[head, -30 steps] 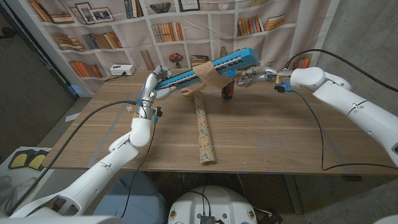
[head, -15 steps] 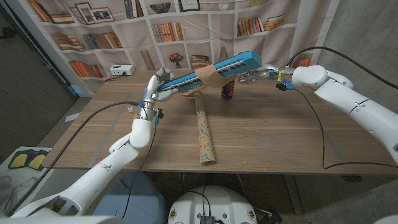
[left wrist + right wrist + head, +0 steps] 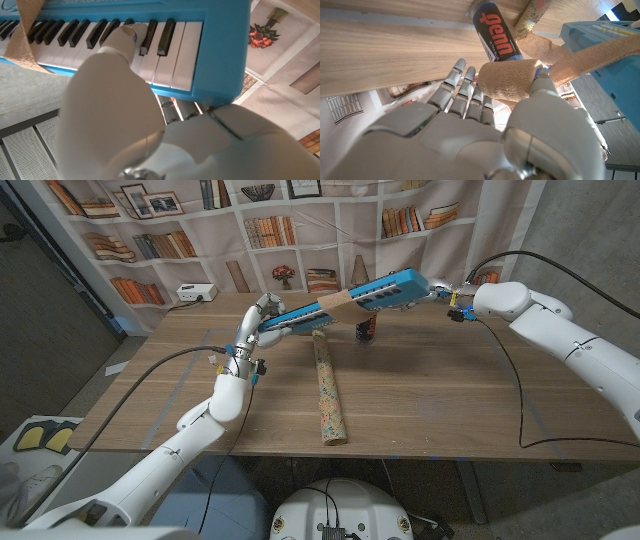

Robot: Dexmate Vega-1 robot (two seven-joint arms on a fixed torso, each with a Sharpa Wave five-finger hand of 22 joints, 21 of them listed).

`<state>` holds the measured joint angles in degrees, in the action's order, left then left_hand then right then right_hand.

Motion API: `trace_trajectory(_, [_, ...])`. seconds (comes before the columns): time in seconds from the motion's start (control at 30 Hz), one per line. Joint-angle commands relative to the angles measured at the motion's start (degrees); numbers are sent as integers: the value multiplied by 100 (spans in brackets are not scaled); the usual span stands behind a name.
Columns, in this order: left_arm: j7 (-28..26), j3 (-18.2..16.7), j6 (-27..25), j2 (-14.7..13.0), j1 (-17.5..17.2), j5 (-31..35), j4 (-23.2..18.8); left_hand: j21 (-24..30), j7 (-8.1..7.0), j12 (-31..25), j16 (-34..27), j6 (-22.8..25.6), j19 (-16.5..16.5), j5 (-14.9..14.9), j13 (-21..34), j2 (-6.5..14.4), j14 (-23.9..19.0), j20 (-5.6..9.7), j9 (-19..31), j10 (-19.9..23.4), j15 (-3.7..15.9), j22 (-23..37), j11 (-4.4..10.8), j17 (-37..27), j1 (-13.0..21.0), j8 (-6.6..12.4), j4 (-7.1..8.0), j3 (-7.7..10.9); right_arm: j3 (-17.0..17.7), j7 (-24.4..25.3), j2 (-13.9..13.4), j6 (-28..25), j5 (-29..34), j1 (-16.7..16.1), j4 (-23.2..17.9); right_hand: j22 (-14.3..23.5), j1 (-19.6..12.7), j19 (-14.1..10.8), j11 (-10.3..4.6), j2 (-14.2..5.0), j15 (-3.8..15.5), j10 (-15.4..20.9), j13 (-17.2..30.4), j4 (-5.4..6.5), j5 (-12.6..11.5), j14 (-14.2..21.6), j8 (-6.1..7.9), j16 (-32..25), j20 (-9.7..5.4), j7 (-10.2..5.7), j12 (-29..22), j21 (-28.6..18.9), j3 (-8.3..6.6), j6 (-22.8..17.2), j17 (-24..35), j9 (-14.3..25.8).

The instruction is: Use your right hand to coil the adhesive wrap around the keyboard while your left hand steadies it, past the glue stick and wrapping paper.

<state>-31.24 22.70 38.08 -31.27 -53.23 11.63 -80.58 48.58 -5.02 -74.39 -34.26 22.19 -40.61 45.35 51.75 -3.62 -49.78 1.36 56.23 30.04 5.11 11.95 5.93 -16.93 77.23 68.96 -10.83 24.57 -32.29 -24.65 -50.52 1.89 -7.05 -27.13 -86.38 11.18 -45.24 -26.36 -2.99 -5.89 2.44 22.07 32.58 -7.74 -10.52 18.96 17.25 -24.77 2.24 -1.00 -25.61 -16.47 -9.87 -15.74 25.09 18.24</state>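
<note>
Near the upper middle of the head frame, we see the blue keyboard [image 3: 345,302] held off the table, slanting from our left hand [image 3: 256,323] up toward our right hand [image 3: 438,290]. Compared with a second ago, the right hand has shifted only slightly near the keyboard's high end in the upper right, and the loose tan flap that hung below the middle now looks drawn tighter against the body. We judge that one pass of the adhesive wrap [image 3: 509,80] is being pulled snug, with more turns left. In the right wrist view our fingers curl around the tan roll, the thumb pressing on it, a strip running off to the blue edge. The left hand grips the keyboard's lower end, a fingertip on the keys in the left wrist view. The glue stick [image 3: 364,329] stands just under the keyboard, and the wrapping paper [image 3: 329,391] lies on the table at centre. How many turns already lie around the keyboard we cannot tell; its far side is hidden, and the right hand is small in the head view
</note>
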Motion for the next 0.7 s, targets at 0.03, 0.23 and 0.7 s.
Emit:
trace_trajectory(0.03, [290,15,-11,-10,-87,-144,-103,2480,8,-1029,-1920,36,-958,1046,1706,432,-1288,973,11,61,633,2416,11,-2632,2,27,221,242,118,142,-62,121,-45,-49,-43,21,-4,-8,-2,-46,658,53,3,-25,-33,46,-5,20,15,-3,-13,2,-37,-32,30,11])
trace_trajectory(0.23, [433,29,-62,-45,-97,-174,-152,2479,11,-1045,-1946,37,-960,1043,1726,431,-1294,970,-2,61,624,2422,2,-2647,2,28,219,247,190,164,-105,242,-97,-96,-88,20,-5,5,-14,-50,655,57,0,-26,-34,46,-8,25,9,-17,-7,7,-41,-35,30,14])
trace_trajectory(0.7, [673,-52,-374,-249,-82,-214,-338,2484,-16,-1048,-1965,20,-954,1034,1709,422,-1300,968,28,46,635,2444,8,-2618,-1,62,217,257,300,155,-185,530,-182,-260,-307,20,-21,36,-40,-46,675,61,-6,-38,-33,3,-16,49,8,-28,8,19,-46,-40,32,21])
